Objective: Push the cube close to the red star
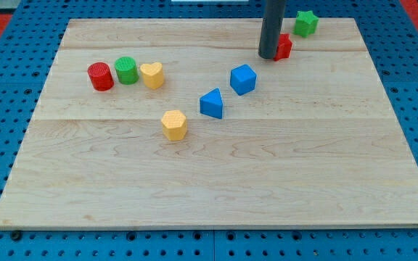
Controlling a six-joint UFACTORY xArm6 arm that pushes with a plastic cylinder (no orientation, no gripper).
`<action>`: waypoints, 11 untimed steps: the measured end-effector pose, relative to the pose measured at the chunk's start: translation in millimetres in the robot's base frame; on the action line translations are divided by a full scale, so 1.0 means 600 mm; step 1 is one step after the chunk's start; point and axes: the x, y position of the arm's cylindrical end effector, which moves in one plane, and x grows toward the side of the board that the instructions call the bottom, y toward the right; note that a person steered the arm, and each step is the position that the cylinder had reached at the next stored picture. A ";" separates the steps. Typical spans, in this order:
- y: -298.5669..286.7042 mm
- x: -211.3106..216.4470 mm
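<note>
The blue cube point(243, 79) sits on the wooden board point(216, 181) a little above its middle. The red star point(284, 46) lies near the view's top right, partly hidden behind my rod. My tip point(268, 56) rests on the board right beside the red star's left side, above and to the right of the blue cube, with a gap between tip and cube.
A blue triangular block point(212, 104) lies below-left of the cube. A yellow hexagonal block point(174, 125) lies further left. A red cylinder point(101, 76), green cylinder point(127, 70) and yellow heart point(152, 75) stand in a row at left. A green star point(306, 23) is top right.
</note>
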 end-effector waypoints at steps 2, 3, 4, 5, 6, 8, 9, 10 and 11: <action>0.088 0.186; -0.053 0.196; -0.126 0.163; -0.171 0.160; -0.121 0.134; -0.038 0.129; 0.082 0.147; 0.137 0.061; 0.093 0.028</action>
